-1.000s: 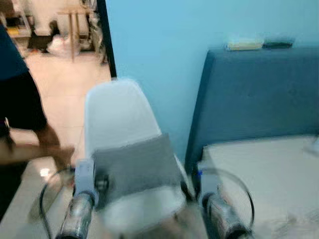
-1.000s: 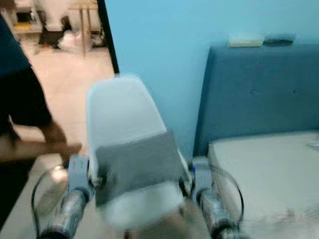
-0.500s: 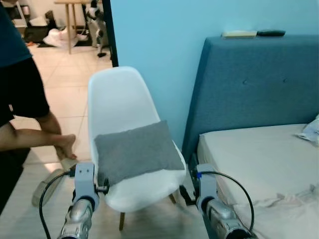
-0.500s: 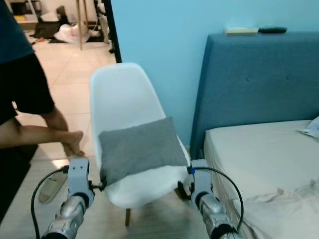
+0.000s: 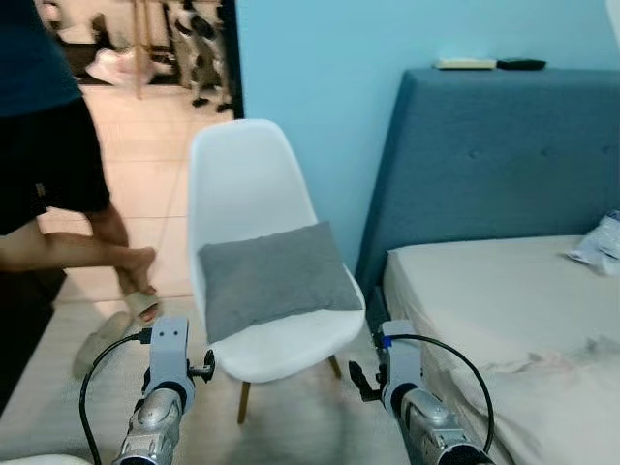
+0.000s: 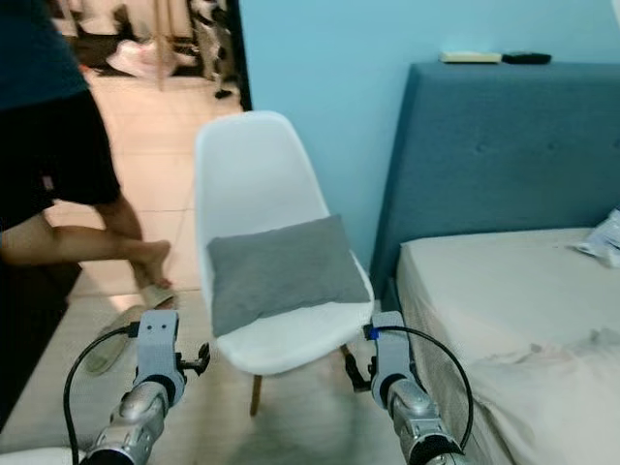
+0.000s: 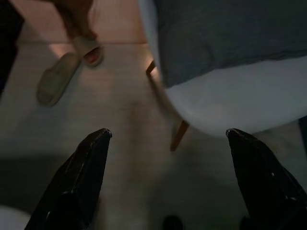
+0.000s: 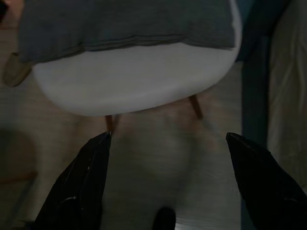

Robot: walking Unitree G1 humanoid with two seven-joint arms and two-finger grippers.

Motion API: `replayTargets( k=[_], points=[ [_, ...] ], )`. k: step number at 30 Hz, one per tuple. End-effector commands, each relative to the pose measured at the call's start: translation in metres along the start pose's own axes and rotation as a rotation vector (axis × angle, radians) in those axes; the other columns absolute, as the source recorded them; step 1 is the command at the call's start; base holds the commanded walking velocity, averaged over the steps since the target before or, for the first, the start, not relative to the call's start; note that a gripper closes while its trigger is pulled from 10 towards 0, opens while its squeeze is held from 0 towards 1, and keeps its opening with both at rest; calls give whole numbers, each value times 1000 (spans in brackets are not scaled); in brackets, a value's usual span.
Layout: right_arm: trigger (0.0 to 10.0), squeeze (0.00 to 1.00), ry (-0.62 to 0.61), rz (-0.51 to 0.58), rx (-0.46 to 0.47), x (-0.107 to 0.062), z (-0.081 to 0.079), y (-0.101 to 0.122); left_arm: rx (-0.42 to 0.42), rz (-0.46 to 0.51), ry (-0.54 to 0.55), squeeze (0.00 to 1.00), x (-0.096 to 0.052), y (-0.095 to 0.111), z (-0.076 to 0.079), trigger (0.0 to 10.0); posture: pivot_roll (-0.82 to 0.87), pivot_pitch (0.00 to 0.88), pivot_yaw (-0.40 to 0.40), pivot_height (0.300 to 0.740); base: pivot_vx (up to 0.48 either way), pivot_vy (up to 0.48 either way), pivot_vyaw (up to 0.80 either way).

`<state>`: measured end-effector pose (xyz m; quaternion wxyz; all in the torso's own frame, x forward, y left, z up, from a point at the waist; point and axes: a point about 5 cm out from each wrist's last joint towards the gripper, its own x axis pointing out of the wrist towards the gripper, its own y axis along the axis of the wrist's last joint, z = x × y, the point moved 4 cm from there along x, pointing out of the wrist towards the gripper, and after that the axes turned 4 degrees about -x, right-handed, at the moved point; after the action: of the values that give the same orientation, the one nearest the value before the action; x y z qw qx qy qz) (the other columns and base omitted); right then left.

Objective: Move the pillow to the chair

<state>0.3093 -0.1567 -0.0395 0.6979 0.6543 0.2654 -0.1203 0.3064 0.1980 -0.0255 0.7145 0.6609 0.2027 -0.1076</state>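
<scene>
The grey pillow [image 5: 276,276] lies flat on the seat of the white shell chair [image 5: 242,174], leaning slightly against its backrest. Both arms are held out low in front of the chair, one at each side of the seat's front edge. In the left wrist view my left gripper [image 7: 168,134] is open, its black fingers [image 7: 79,177] spread wide over the floor short of the seat, holding nothing. My right gripper [image 8: 169,139] is open too, empty, with the pillow [image 8: 124,21] and the seat's rim [image 8: 134,81] beyond it.
A bed [image 5: 494,310] with a blue headboard [image 5: 504,155] stands close on the chair's right. A person [image 5: 48,165] stands at the left, one foot at a sandal [image 5: 140,305]; another sandal [image 5: 97,339] lies nearby. A blue wall [image 5: 320,87] is behind, with a doorway [image 5: 145,58] at its left.
The camera has steadied and drawn back, so the chair sits farther from my grippers. The pillow stays on the seat. The person's raised foot is still up.
</scene>
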Motion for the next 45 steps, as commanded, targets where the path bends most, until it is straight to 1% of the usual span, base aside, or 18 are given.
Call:
replayTargets(
  k=[1, 11, 16, 23, 28, 30, 37, 39, 45],
  points=[
    [10000, 0, -6, -18, -4, 0, 2, -2, 19, -9, -17, 0, 1, 0, 4, 10000, -9, 42, -38, 740, 0, 0, 0],
    [10000, 0, -17, -14, -1, 0, 3, -1, 42, -5, -21, 0, 3, 4, 6, 10000, -12, 37, -35, 740, 0, 0, 0],
    [10000, 0, -21, -10, 1, 0, 4, 0, 57, 0, -3, 0, 4, 5, 4, 10000, -12, 38, -34, 740, 0, 0, 0],
    [10000, 0, -28, -8, -3, 0, 5, 0, 58, 5, 14, 0, 4, 6, 1, 10000, -3, 44, -35, 740, 0, 0, 0],
    [10000, 0, -30, -7, -6, 0, 5, 0, 71, -11, 10, 0, 4, 4, 0, 10000, 0, 50, -32, 740, 0, 0, 0],
    [10000, 0, -29, -2, 8, 0, 3, -1, 111, -9, 6, 0, 2, 3, 0, 10000, 0, 61, -30, 740, 0, 0, 0],
    [10000, 0, -24, -16, 12, -1, 1, -6, 110, -14, 6, 0, 2, 1, 0, 10000, -3, 66, -25, 740, 0, 0, -67],
    [10000, 0, -32, -22, 13, -3, 3, -9, 101, -12, 2, 0, 1, 0, 1, 10000, -7, 66, -21, 740, 0, 0, 0],
    [10000, 0, -39, -25, 17, -4, 5, -10, 107, -6, -1, 0, 2, 2, 2, 10000, -8, 66, -22, 740, 0, 0, 0]
  ],
)
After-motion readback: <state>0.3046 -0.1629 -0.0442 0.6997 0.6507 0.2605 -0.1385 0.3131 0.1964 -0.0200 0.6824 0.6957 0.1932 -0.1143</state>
